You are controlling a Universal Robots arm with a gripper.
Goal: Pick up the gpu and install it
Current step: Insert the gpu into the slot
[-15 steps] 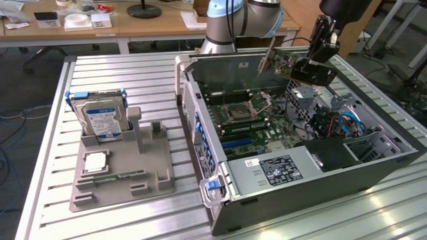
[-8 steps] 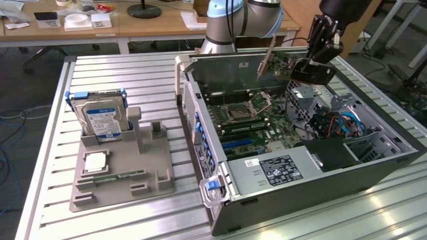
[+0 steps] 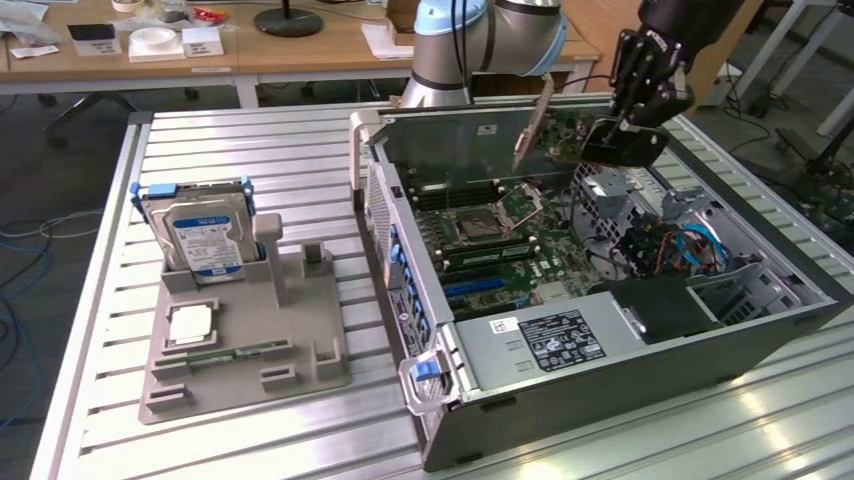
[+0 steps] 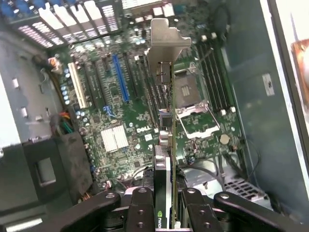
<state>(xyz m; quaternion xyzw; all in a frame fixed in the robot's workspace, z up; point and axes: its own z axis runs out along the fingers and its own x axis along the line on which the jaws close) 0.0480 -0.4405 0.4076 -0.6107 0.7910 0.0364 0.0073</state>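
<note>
**A:** Starting with the biggest things, what does the exterior view give that the wrist view does not?

**B:** It gives the slatted metal tabletop [image 3: 254, 140] and one open computer case [image 3: 747, 340] lying on its side. One grey holder [image 3: 240, 360] sits toward the exterior view's left, with one hard drive [image 3: 207, 240] standing in it. The arm [image 3: 454, 40] holds the gpu [image 3: 607, 148] in the air over the case's open side, not seated in any slot.

**A:** And the wrist view?

**B:** That one shows the grip itself. Two fingers [image 4: 141, 205] pinch the gpu [image 4: 166, 145] edge-on, one on each face. Its silvery bracket [image 4: 164, 43] is at the end away from them. Beneath lies the motherboard [image 4: 120, 116], where I count one blue slot [image 4: 120, 77], one white slot [image 4: 78, 84] and one processor socket [image 4: 198, 118].

**A:** Any writing?

**B:** "DELL" is printed in white on the motherboard. The hard drive's blue-white label and the black sticker [image 3: 567, 340] on the case carry print too small to read.
</note>
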